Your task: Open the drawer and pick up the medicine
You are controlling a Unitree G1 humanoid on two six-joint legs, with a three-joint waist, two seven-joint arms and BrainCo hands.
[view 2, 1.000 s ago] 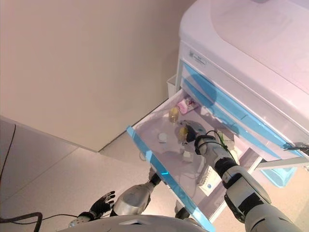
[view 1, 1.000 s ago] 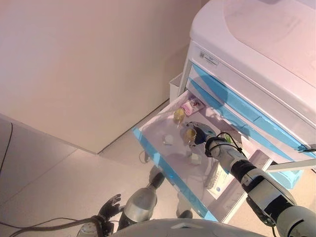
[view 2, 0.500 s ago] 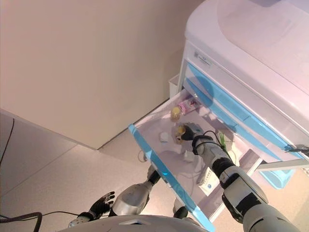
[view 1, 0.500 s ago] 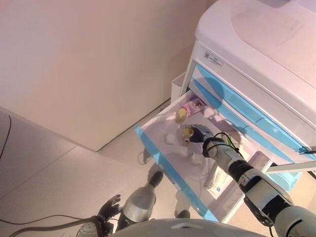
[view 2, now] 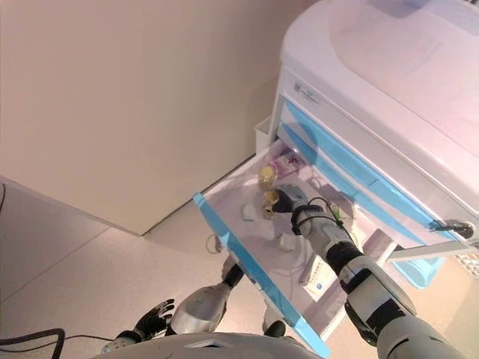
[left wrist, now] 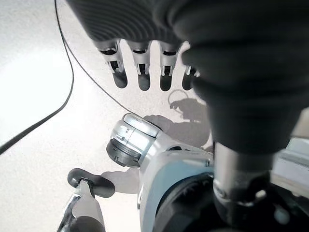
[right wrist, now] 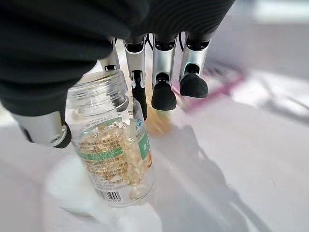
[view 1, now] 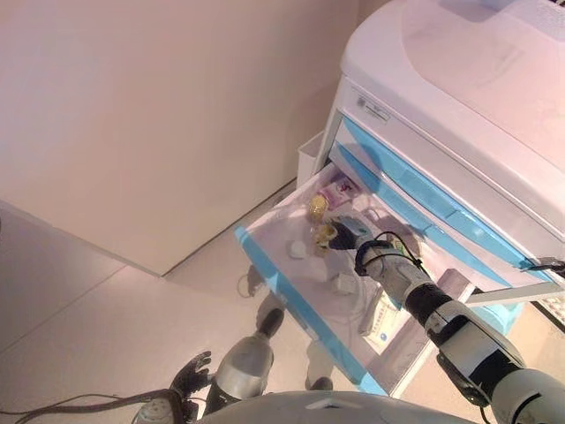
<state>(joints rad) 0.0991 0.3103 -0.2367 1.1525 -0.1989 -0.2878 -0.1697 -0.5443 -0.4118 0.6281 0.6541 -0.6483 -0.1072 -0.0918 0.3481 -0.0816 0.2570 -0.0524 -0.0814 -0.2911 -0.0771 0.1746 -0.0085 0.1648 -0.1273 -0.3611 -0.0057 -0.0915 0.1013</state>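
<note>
The white medical cart's lower drawer with a blue front stands pulled out. My right hand reaches into it. In the right wrist view its thumb and a finger pinch a clear medicine bottle of yellow capsules, while the other fingers stretch past it. The bottle stands upright close to the drawer floor. A second yellow bottle stands just behind it. My left hand hangs low by the floor with relaxed fingers, holding nothing.
The drawer also holds a pink packet, a small white round piece, a small white box and a flat printed box. Shut blue-fronted drawers sit above. A white bin stands between cart and wall.
My right hand has shifted the capsule bottle a little toward the second bottle at the drawer's back. The camera has shifted slightly. The left hand stays hanging.
</note>
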